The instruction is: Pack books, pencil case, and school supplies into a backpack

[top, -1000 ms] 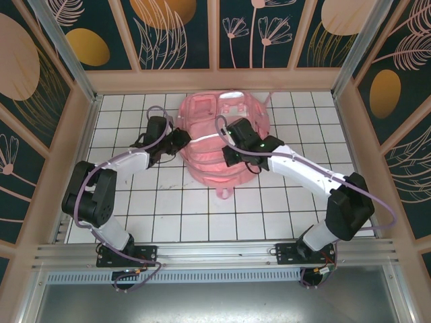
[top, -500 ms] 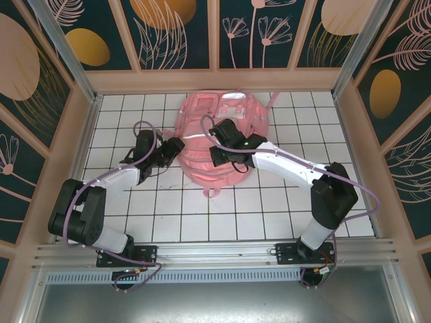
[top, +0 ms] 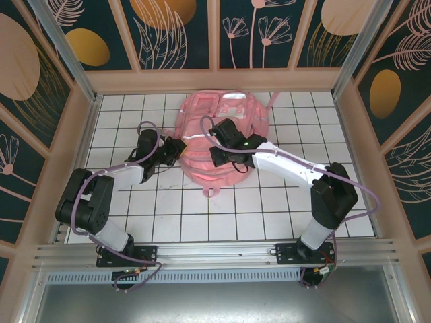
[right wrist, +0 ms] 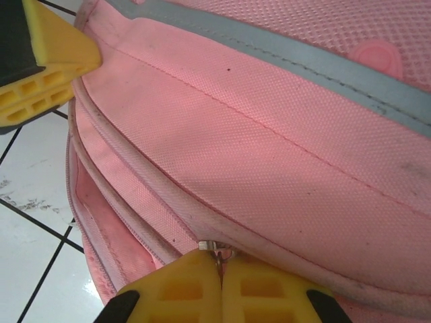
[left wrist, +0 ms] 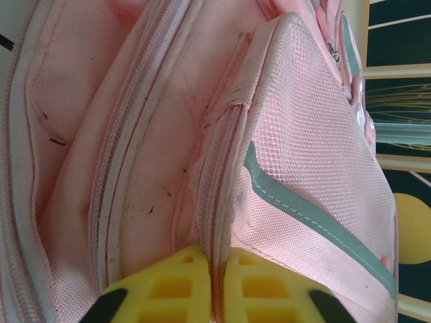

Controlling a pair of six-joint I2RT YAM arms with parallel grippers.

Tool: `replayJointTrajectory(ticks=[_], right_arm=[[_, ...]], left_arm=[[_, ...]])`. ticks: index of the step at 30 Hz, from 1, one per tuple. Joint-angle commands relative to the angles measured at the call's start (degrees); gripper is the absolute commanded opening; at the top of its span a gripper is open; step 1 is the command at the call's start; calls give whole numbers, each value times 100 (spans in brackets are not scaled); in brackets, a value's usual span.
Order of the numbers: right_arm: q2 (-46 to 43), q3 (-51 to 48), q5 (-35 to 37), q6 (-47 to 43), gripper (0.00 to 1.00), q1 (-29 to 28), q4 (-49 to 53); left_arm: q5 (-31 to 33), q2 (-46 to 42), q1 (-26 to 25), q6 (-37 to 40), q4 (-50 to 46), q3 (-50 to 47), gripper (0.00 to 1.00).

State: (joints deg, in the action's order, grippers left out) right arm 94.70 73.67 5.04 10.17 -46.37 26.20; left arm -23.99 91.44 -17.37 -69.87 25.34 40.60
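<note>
At the far middle of the white-tiled worktop [top: 168, 215] lay the pink backpack [top: 232, 108], front pockets facing up. A pink strap [top: 272, 101] trailed off its far-right corner. A small loop [top: 212, 192] stuck out from its near edge. Both arms extended from the near edge to the bag, the left arm at its left flank and the right arm over its near half.

Left pincer [left wrist: 212, 272]: yellow fingers pressed almost together, clamped on a raised zip seam [left wrist: 215, 168] in the bag's side. The seam cloth ran straight into the slit between them. To the right of that seam in the wrist view sat a mesh-weave panel crossed by a pale grey-green reflective strip [left wrist: 303, 208]. The smoother pink cloth to the left carried dark scuffs and flecks.

Right pincer [right wrist: 220, 259]: fingers closed on a small metal zipper pull [right wrist: 217, 249], where a zip line curved along the bag's edge. Beyond it lay a broad pink panel, then another pale reflective strip. One yellow finger [right wrist: 47, 60] of the left pincer showed at the top left of the right wrist view, just beside the bag's edge, with white tile below it.

Surroundings: wooden frame posts and dark wall panels [top: 168, 33] painted with leaves and orange ovals enclosed the worktop on the left, far and right sides.
</note>
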Motion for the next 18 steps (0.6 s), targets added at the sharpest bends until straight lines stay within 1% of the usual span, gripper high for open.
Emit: replayJointTrajectory(ticks=[1, 3, 4, 8, 11, 16, 18], right_arm=[[-534, -448, 58, -699, 0, 219, -197], [-779, -661, -108, -968, 0, 489, -304], [-847, -691, -69, -1067, 0, 572, -326], [-977, -589, 343, -1360, 0, 930, -297], [-958, -483, 486, -1553, 0, 1192, -178], [-888, -390, 587, -1778, 0, 1467, 234], [-896, -380, 599, -1804, 0, 1474, 404]], left_arm=[[265, -82, -10, 250, 131, 47, 5], [330, -100, -7, 321, 93, 18, 1], [357, -100, -6, 343, 79, 12, 1], [453, -91, -4, 412, 20, -5, 0], [499, -66, -5, 454, -51, 6, 0], [543, -65, -6, 526, -142, -4, 0], [570, -78, -11, 537, -177, 9, 0]])
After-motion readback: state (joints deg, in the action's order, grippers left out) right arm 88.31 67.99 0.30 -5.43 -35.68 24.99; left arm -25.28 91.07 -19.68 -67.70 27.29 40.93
